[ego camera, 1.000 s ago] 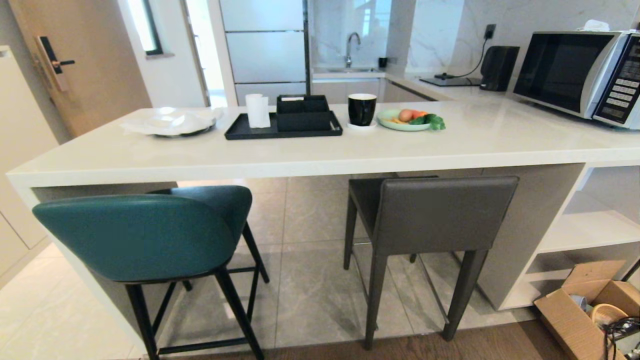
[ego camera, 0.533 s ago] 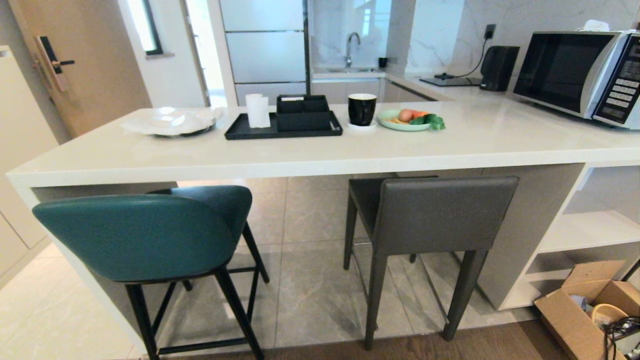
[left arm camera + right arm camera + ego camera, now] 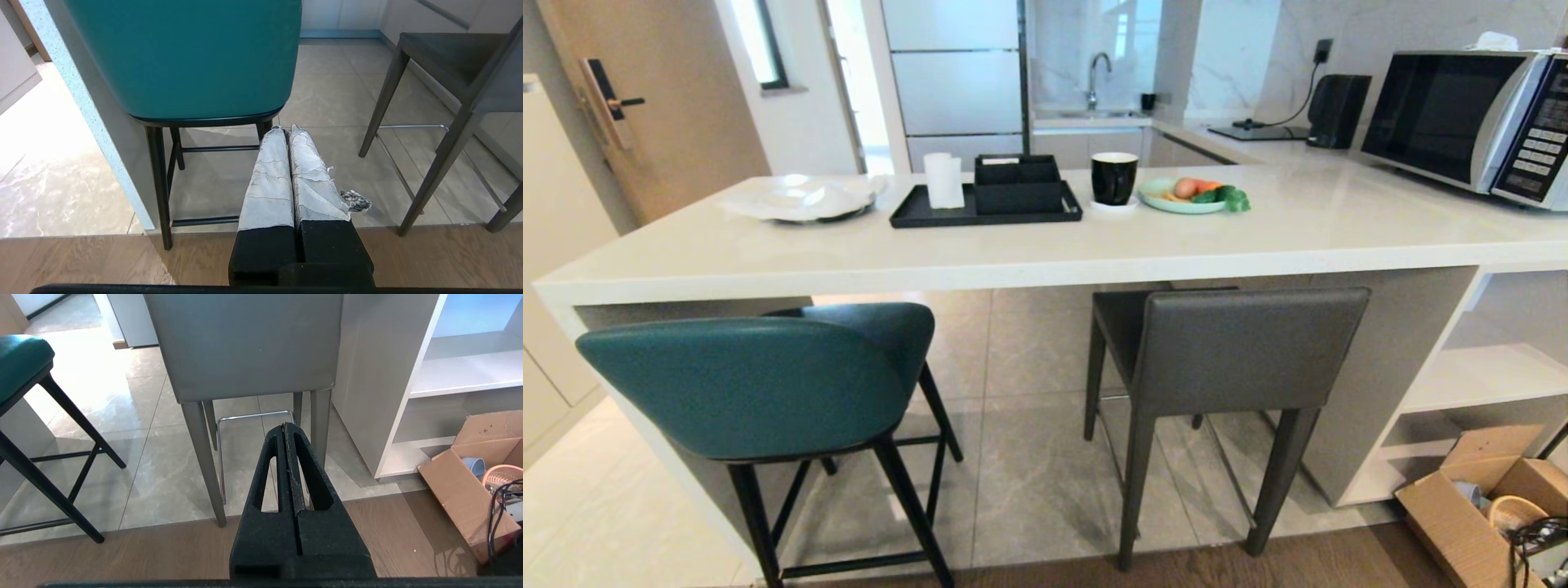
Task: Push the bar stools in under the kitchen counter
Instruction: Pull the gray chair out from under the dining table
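Note:
Two bar stools stand at the near side of the kitchen counter, whose thick off-white slab spans the head view. The teal stool with thin black legs is on the left, its back sticking out from under the slab. The dark grey square-backed stool is on the right, also out in front of the edge. Neither arm shows in the head view. My left gripper is shut and empty, apart from the teal stool ahead of it. My right gripper is shut and empty, short of the grey stool.
On the counter sit a black tray, a black cup, a plate of vegetables, a white dish and a microwave. White shelves close the right end. An open cardboard box lies on the floor.

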Tool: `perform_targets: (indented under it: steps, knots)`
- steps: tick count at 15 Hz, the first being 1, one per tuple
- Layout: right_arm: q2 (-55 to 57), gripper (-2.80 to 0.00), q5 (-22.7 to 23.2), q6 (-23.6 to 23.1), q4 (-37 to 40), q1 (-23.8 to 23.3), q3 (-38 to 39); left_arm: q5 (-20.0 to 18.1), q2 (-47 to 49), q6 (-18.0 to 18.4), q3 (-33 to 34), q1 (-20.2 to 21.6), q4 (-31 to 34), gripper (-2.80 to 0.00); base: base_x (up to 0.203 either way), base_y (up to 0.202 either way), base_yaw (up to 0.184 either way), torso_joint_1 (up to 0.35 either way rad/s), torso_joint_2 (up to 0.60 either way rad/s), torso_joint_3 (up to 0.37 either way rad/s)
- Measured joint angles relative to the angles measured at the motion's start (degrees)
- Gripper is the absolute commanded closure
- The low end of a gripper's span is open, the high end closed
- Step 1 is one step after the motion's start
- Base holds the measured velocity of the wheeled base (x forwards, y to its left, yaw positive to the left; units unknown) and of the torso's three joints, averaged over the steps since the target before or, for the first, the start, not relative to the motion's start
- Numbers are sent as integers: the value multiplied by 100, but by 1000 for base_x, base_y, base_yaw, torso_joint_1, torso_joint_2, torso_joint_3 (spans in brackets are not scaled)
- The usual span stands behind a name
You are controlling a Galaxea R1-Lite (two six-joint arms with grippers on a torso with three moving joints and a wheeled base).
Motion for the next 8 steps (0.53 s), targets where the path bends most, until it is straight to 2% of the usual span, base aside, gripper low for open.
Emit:
perform_targets:
  steps: [3, 8]
  knots:
    - [0, 0, 5, 2, 0, -5, 0, 10, 2, -1, 0, -7, 5, 0, 6, -90, 9, 4, -1, 2]
    - [0, 0, -1, -1, 0, -2, 0, 0, 2, -1, 0, -5, 2, 0, 0, -193, 3, 4, 3, 2]
